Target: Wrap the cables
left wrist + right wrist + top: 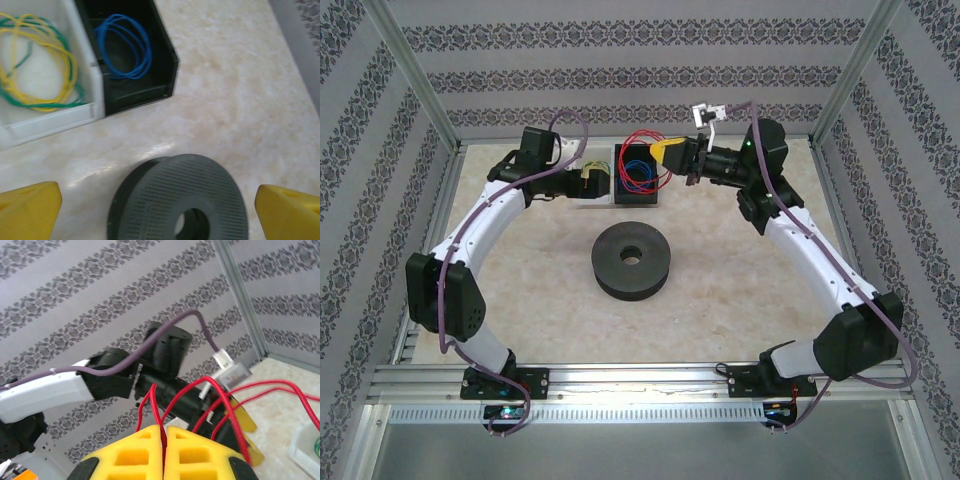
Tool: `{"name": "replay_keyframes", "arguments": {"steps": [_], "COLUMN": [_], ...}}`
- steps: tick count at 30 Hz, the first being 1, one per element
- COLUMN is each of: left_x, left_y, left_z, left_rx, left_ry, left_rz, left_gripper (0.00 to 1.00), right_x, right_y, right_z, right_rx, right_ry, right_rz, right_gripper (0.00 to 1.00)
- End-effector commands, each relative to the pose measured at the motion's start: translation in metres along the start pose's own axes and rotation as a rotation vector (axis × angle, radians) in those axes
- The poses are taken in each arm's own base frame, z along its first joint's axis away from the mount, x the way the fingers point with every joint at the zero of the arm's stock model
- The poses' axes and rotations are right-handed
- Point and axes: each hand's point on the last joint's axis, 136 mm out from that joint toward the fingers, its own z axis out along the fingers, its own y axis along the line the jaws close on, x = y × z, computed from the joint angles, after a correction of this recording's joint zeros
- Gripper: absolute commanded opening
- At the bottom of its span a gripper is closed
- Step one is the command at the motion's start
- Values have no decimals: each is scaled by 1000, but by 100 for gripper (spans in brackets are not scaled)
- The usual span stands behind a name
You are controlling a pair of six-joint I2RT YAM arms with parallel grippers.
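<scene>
My right gripper (164,434) is pinched shut on the red wire (231,410), lifting its loose loops over the black bin (638,199) to pull them clear. My left gripper (592,180) is wide open and empty, near the grey spool (200,192), probably ready to help wind.

Top external: we are looking down from above and behind the arm bases (505,385), over the whole table (720,290). Left wrist: we are looking closely down past the left fingers (30,210); grey spool (180,200) lying between them, black bin (125,55) beyond them, both shared with the overhead. Right wrist: we are facing sideways over the right fingers (135,455), the left arm (50,390) beyond them, also shared.
</scene>
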Motion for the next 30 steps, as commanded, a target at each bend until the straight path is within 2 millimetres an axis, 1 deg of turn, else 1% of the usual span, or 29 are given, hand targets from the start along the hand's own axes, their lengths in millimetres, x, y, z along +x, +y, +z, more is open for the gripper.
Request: {"name": "replay_keyframes", "arguments": {"steps": [1,4,9,15,19,24,26,29,30], "left_x": [-24,-27,-29,-28,-25,-9,-6,-4,-3], "left_y": [-31,-42,-63,-74,-84,-85,-85,-88,-90], "left_z": [-1,-4,-15,-22,-26,-33,-37,-42,-45], "left_rx": [133,191,294,353,418,427,427,440,447], "left_ry": [-70,-86,-108,-129,-143,-124,-124,-131,-138], "left_rz": [22,29,57,97,128,159,168,187,195], "left_gripper": [99,99,99,100,91,91,89,81,81], "right_x": [-3,-6,-4,-12,-14,-17,-15,-12,-14], "right_y": [14,12,7,5,-3,-14,-20,-32,-33], "right_z": [-9,-12,-12,-10,-9,-13,-12,-10,-10], "right_rx": [-57,-63,-97,-151,-137,-111,-104,-91,-98], "right_ry": [-7,-18,-27,-51,-60,-78,-77,-76,-83], "right_rz": [-84,-78,-77,-59,-49,-35,-24,8,0], "right_gripper": [0,0,0,0,0,0,0,0,0]}}
